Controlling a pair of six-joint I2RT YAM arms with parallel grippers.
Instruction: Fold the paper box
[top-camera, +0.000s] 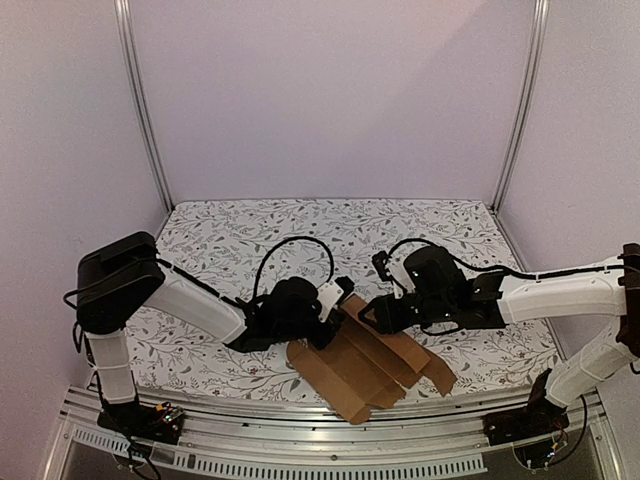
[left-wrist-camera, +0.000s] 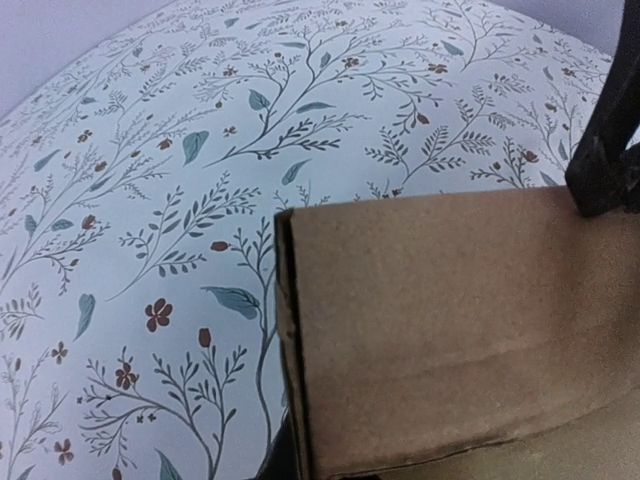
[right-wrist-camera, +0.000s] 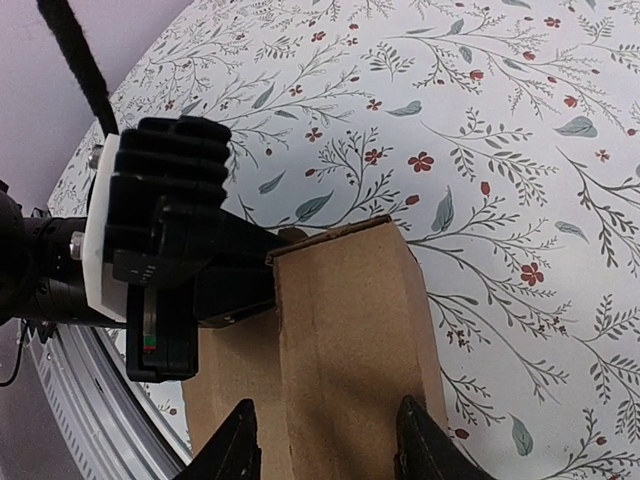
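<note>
The paper box (top-camera: 360, 372) lies part-folded on the flowered table (top-camera: 250, 235), close to the front edge, between the two arms. The left gripper (top-camera: 340, 298) is pinched tight on the box's left edge. The right gripper (right-wrist-camera: 330, 442) has its fingers (right-wrist-camera: 238, 445) apart, straddling a raised cardboard fold.

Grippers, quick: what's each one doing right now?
Left gripper: closed, pinching the box at its edge.
Right gripper: open, fingers astride the box's raised panel; no firm grip visible.
</note>
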